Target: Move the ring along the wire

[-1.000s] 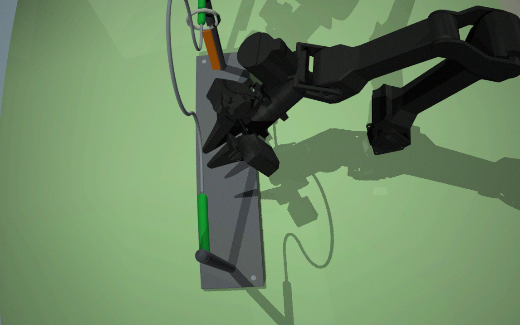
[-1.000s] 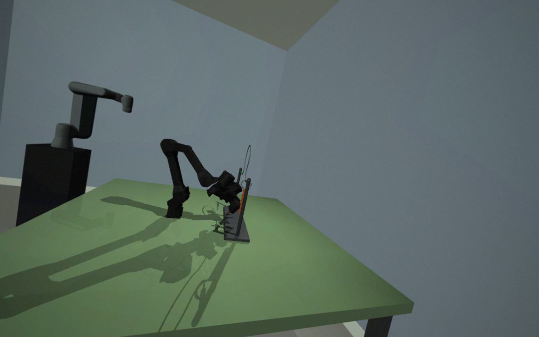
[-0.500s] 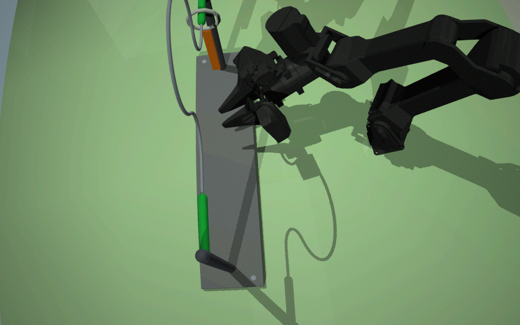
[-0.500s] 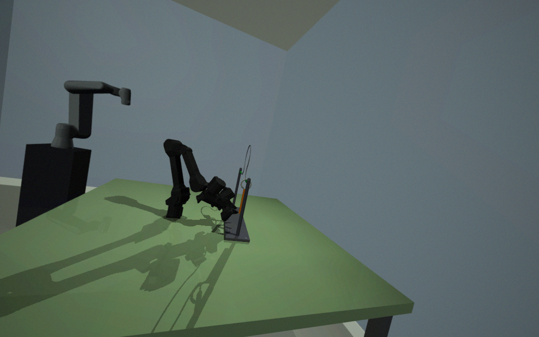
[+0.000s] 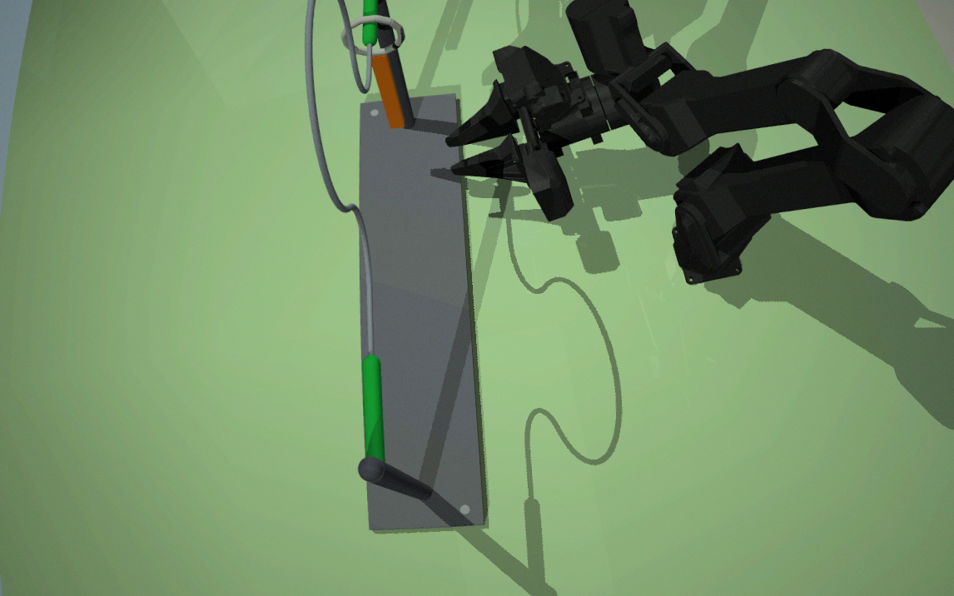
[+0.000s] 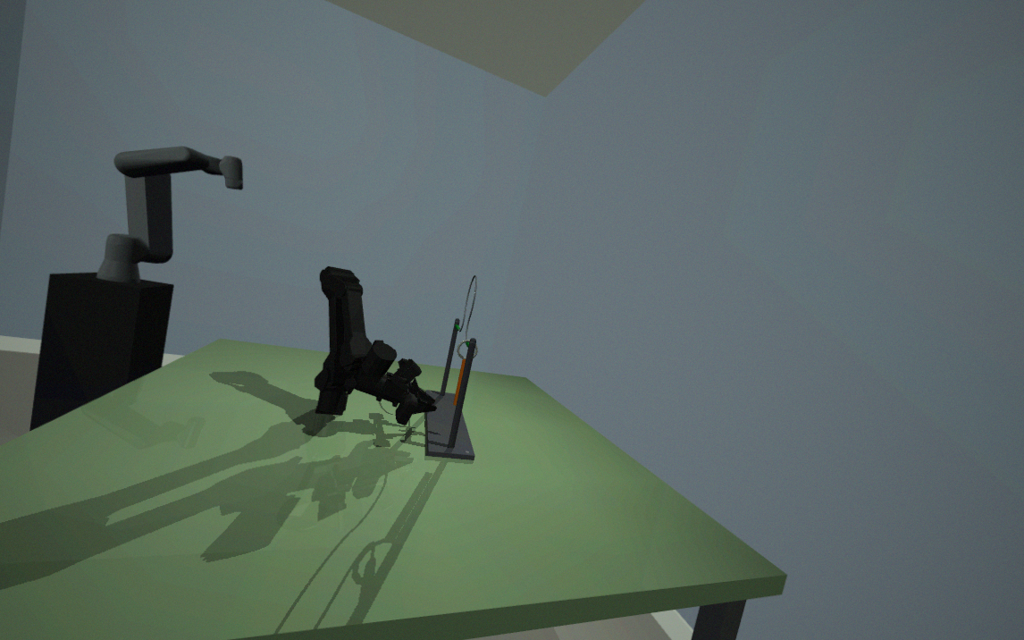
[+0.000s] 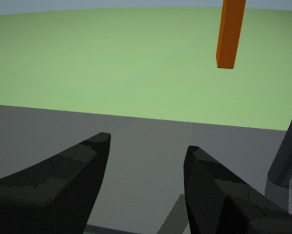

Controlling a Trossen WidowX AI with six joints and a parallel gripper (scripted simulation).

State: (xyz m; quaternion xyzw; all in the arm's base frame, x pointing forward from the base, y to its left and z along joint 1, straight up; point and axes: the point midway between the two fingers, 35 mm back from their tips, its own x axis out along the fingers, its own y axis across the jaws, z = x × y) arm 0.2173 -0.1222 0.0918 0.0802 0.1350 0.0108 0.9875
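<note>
Hanging from the green sleeve (image 5: 369, 22) at the far post (image 5: 397, 70), 1 pale ring (image 5: 372, 37) circles the wire, and its 1 orange handle (image 5: 388, 90) drops straight down beside that post, its lower end free above the base plate (image 5: 421, 325). The grey rectangular plate lies on the green table (image 6: 580, 509) and carries 2 dark posts: the far one by the ring and a near post (image 5: 395, 479) at the opposite end. Between them runs 1 thin grey wire (image 5: 315, 118) that bulges in a wide loop to one side, kinks back, then runs straight into a second green sleeve (image 5: 372, 407) next to the near post, so 2 green sections show in all. Small pale dots mark 2 of the plate's corners. The 1 black arm (image 5: 762, 126) reaches in from the side, and its gripper (image 5: 457, 154) sits low at the plate's long edge, near the far post, with the 2 fingers parted and nothing between them. From the wrist view the fingertips frame bare grey plate, while the handle hangs ahead, above and to the right, well apart from both. Off the table, 1 grey robot arm (image 6: 152, 190) stands on a black pedestal (image 6: 95, 341).
</note>
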